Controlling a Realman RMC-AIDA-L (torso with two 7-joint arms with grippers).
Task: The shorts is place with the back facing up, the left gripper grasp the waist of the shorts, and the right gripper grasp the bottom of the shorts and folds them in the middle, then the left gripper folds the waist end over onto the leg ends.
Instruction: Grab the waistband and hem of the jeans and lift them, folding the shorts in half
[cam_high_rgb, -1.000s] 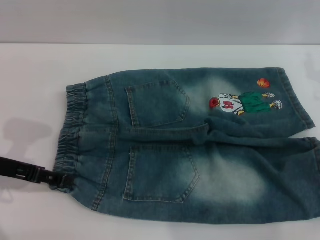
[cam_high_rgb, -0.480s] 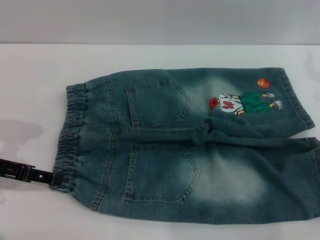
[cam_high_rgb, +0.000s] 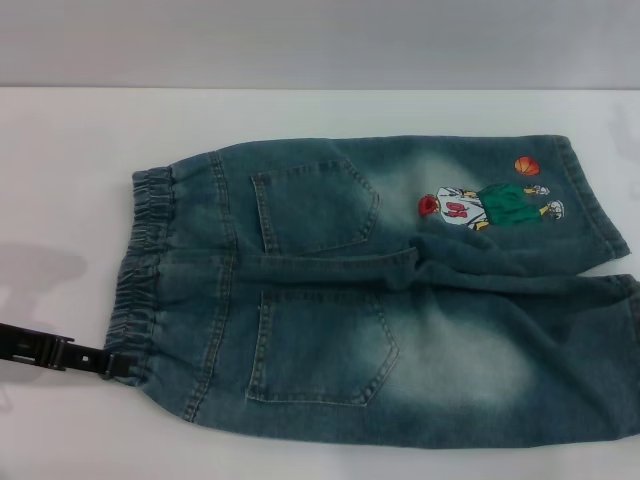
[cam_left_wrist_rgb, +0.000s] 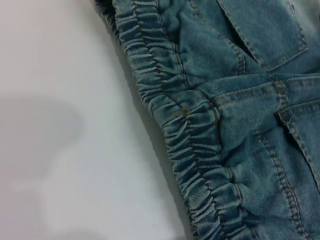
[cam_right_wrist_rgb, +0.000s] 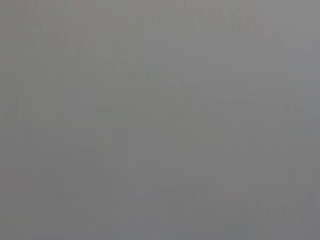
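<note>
Flat on the table (cam_high_rgb: 60, 150), the shorts (cam_high_rgb: 380, 290); left hand (cam_high_rgb: 112, 364) seemingly touches the waist of the shorts (cam_high_rgb: 140, 270); grip unclear.

A staged test bench, as in a laboratory or robot-training room: a plain white worktop (cam_high_rgb: 70, 170) fills the near and middle ground and meets a bare pale-grey wall (cam_high_rgb: 320, 40) at the far edge. A single pair of denim shorts (cam_high_rgb: 400, 300) lies spread flat on it.
</note>
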